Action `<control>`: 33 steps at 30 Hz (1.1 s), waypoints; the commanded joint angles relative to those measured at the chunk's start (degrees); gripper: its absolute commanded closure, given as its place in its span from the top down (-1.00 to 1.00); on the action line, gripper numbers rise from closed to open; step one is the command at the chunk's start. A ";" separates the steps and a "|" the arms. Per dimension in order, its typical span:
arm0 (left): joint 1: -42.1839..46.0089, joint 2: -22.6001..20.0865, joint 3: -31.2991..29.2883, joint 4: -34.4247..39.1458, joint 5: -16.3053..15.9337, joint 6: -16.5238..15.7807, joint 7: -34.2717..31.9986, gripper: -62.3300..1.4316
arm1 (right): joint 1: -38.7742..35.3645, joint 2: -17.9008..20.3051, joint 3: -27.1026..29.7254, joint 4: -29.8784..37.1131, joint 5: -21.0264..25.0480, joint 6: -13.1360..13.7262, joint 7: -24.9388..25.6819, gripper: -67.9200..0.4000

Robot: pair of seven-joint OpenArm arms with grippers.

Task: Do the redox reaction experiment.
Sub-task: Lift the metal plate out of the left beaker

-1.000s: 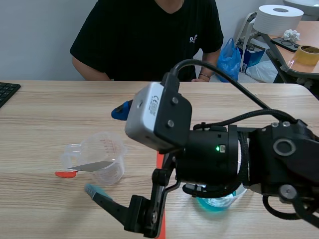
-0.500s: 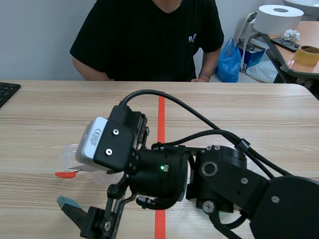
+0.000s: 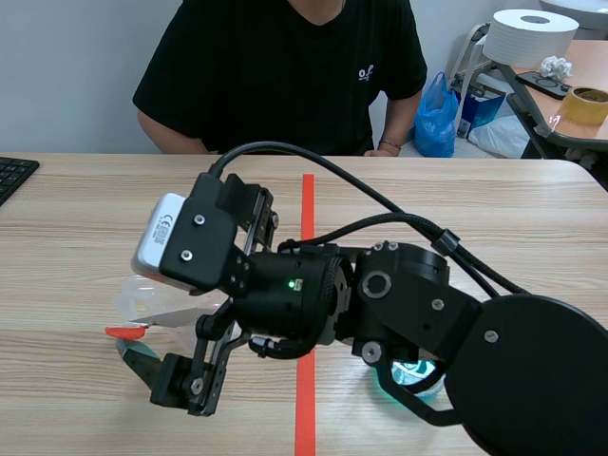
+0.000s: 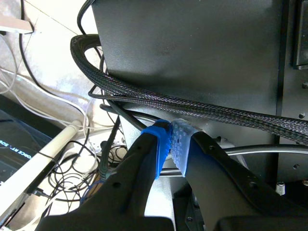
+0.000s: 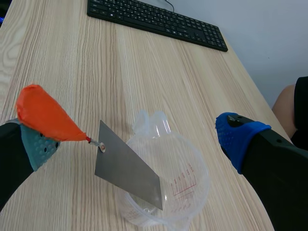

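Observation:
A thin metal sheet (image 5: 127,171) with an orange handle (image 5: 43,115) leans in a clear measuring cup (image 5: 178,187). My right gripper (image 5: 134,139) is open around them. Its teal pad (image 5: 36,144) sits right beside the orange handle, and its blue pad (image 5: 236,134) stands well off past the cup. In the scene view the right arm crosses to the left and hides most of the cup (image 3: 133,296). The sheet (image 3: 180,315), the handle (image 3: 123,332) and the teal pad (image 3: 131,353) show below it. A beaker of blue liquid (image 3: 415,375) peeks out under the arm. My left gripper (image 4: 169,144) is shut on nothing, off the table.
A person in a black shirt (image 3: 285,66) sits across the table. A black keyboard (image 5: 159,21) lies at the far left edge (image 3: 14,176). A red tape line (image 3: 306,204) runs down the middle. Cables and black equipment (image 4: 192,48) fill the left wrist view.
My right arm has moved a little further to the left and come down over the cup. Its open fingers now stand either side of the sheet and its handle.

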 commanded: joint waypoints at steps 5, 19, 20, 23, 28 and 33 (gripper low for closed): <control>0.17 -0.02 -0.11 0.66 -0.13 -0.13 -0.26 -0.82 | 0.44 0.04 0.28 1.36 0.37 -0.20 1.14 0.42; 0.17 -0.02 -0.11 0.66 -0.13 -0.13 -0.28 -0.82 | 0.44 0.04 0.28 1.38 0.39 -0.20 3.41 -0.62; 0.17 -0.02 -0.11 0.66 -0.13 -0.13 -0.28 -0.82 | 0.44 0.04 0.28 1.38 0.39 -0.20 3.76 -0.67; 0.17 -0.02 -0.11 0.66 -0.13 -0.13 -0.26 -0.82 | 0.44 0.04 0.31 1.38 0.39 -0.20 4.33 -0.87; 0.17 -0.02 -0.11 0.66 -0.13 -0.13 -0.26 -0.82 | 0.44 0.04 1.05 1.70 0.48 0.04 4.26 -0.97; 0.17 -0.02 -0.11 0.66 -0.13 -0.13 -0.28 -0.82 | 0.44 0.04 3.50 4.74 4.24 1.95 0.98 -0.97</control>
